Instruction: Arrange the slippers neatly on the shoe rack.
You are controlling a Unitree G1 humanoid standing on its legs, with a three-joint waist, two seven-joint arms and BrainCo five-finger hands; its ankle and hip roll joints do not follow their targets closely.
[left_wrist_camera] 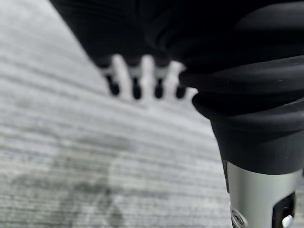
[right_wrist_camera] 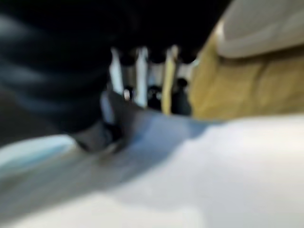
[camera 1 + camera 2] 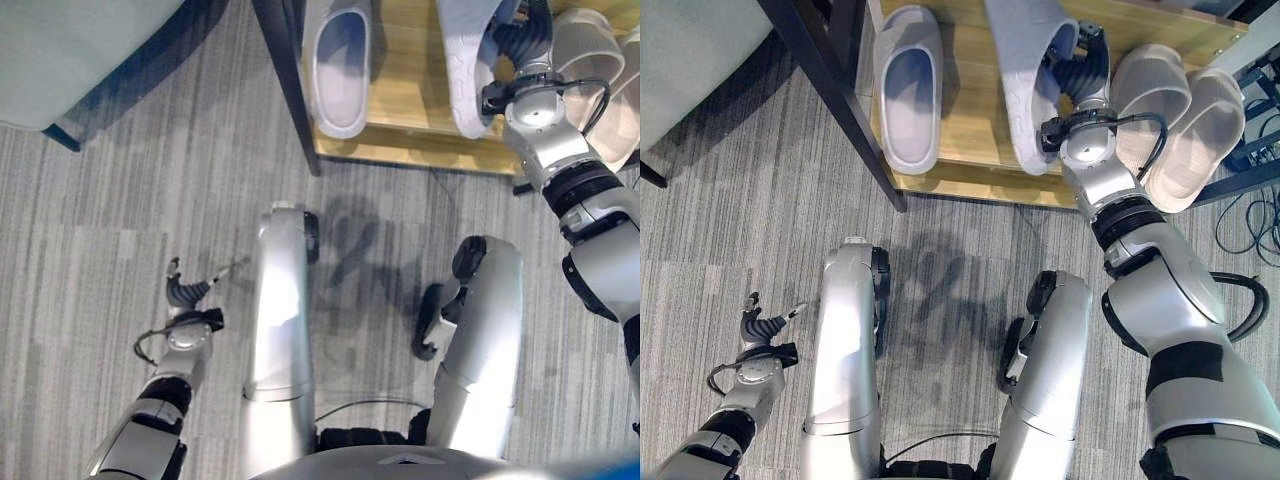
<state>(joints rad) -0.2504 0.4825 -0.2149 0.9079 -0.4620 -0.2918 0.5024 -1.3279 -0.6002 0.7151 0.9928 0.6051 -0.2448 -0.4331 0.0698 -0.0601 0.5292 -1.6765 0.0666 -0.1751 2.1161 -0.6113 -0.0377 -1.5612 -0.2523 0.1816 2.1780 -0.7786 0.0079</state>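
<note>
I am placing the grey slipper [image 3: 1025, 70] tilted on the shoe rack [image 3: 970, 150], my right hand [image 3: 1078, 70] clamped around it; next I should level it beside its mate [image 3: 908, 85].

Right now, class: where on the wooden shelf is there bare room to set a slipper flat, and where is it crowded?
Bare wood lies between the flat pale blue slipper and the tilted pale blue slipper that the right hand holds. A narrow strip runs along the front edge. The right side is crowded: two beige slippers sit close beside the hand.
</note>
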